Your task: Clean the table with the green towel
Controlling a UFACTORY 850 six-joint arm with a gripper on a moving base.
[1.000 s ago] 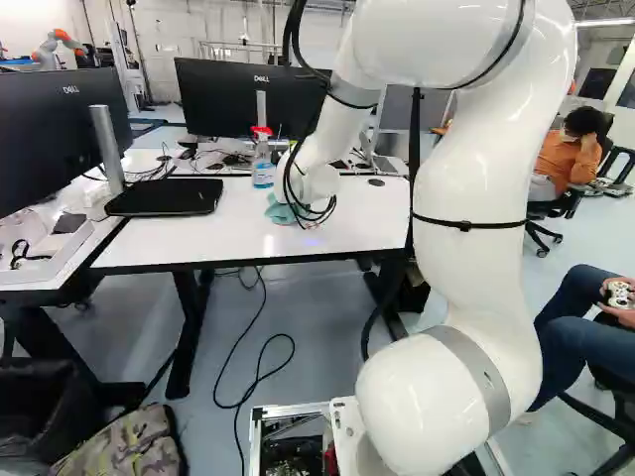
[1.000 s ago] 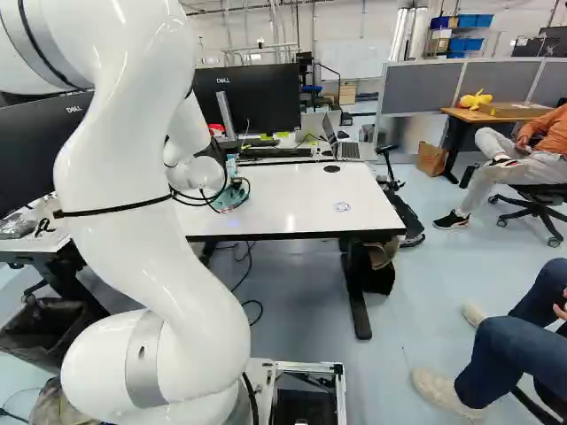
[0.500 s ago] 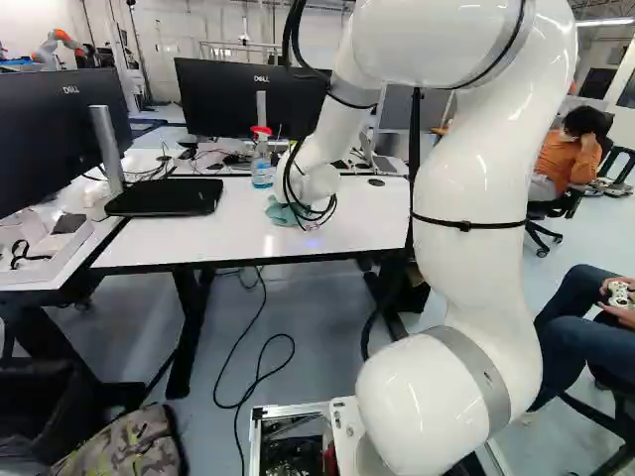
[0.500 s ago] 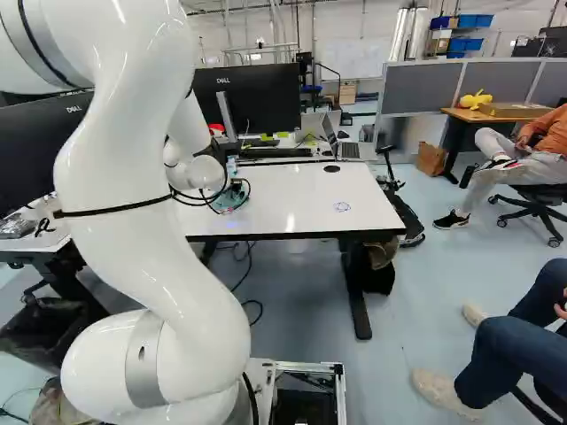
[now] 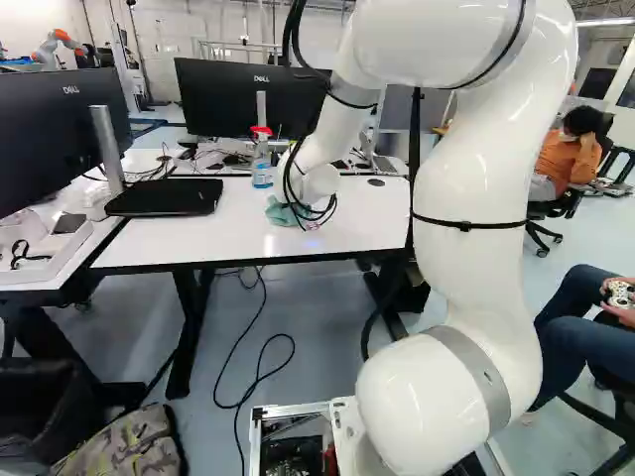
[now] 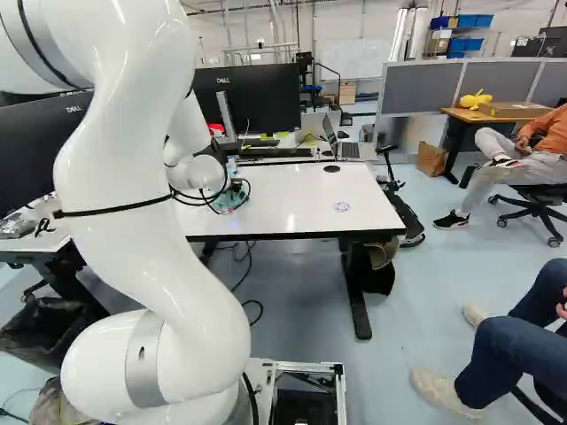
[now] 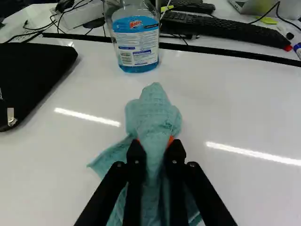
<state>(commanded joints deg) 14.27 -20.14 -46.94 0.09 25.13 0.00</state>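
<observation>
In the right base view my gripper [image 6: 236, 187] is low over the white table [image 6: 292, 197], largely hidden by the wrist and cables. The wrist view shows the gripper [image 7: 154, 149] shut on the bunched blue-green towel [image 7: 153, 115], whose folds bulge out ahead of the fingers. Loose cloth spreads underneath and to both sides, over the tabletop. The towel [image 5: 279, 211] also peeks out beside the wrist in the left base view. A faint blue scribble [image 6: 342, 206] marks the table in the right base view.
A spray bottle of blue liquid [image 7: 136, 40] stands ahead of the towel. A black case [image 7: 33, 80] lies to one side, under a monitor [image 5: 60, 134]. Behind the table's far edge are a keyboard [image 7: 225, 30] and another monitor [image 6: 257, 97]. A seated person's legs [image 6: 505, 354] are at the right.
The wrist and gripper have shifted very slightly rightward in the base views, the towel moving with them. The base has stayed still, and the grip looks the same.
</observation>
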